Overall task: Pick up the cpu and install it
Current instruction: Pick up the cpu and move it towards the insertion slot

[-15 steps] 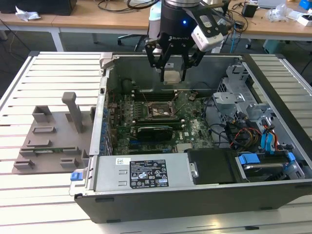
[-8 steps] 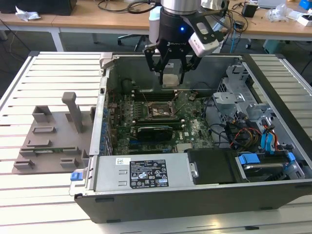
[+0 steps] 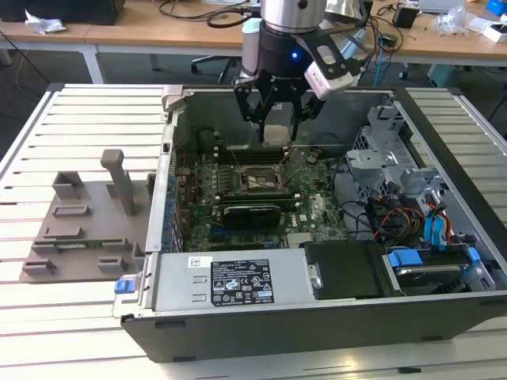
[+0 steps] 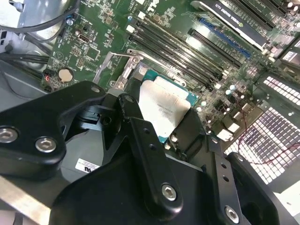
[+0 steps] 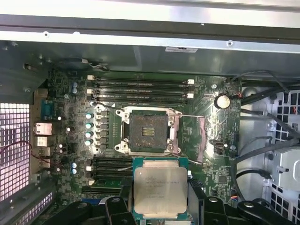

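The tool [image 3: 277, 120] is pinching the cpu [image 5: 159, 188] by two opposite edges, with the metal top plate turned up toward the wrist. It hangs inside the open computer case [image 3: 238, 289], which lies on the slatted counter [image 3: 79, 103]. The chip is held flat and clear above the motherboard [image 5: 211, 154], touching nothing below it. In the first wrist view it shows near the socket [image 5: 147, 132] but apart from it. From this angle I cannot tell how far off centre it really is. The socket stands open, its dark contact field bare inside the metal frame, and the thin retaining lever [image 5: 187, 117] looks released. I judge the pick-up done and the carry to the socket in hand, with nothing seated yet. Seating calls for the chip centred over the socket, its edges square to the frame and its corner marks matched. It also calls for a level, straight descent with no sideways slide, since the exposed contacts would likely bend.
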Controlling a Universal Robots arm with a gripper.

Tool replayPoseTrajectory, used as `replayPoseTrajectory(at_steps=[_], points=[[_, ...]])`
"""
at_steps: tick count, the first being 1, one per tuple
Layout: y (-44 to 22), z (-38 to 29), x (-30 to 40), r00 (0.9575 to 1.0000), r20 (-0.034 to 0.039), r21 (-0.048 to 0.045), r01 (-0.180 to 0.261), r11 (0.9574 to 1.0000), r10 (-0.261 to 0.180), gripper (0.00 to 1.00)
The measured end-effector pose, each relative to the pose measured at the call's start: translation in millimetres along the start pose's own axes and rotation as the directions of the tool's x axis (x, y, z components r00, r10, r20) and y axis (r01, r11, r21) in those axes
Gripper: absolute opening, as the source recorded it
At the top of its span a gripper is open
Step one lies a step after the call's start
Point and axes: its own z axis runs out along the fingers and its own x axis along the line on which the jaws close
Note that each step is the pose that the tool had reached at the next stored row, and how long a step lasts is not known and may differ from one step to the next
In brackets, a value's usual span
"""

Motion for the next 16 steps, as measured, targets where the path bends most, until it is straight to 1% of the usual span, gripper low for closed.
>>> replayPoseTrajectory(at_steps=[9, 11, 14, 16], points=[[0.2, 5.6, 0.0, 1.0, -0.0001, 0.0001, 0.0, 1.0, 0.0, 0.55], [1.2, 6.6, 0.1, 1.0, 0.0, 0.0, 0.0, 1.0, 0.0, 0.55], [6.5, 8.2, -0.2, 1.0, 0.0, -0.0001, 0.0, 1.0, 0.0, 0.55], [6.9, 8.6, -0.3, 1.0, -0.0001, 0.0, 0.0, 1.0, 0.0, 0.55]])
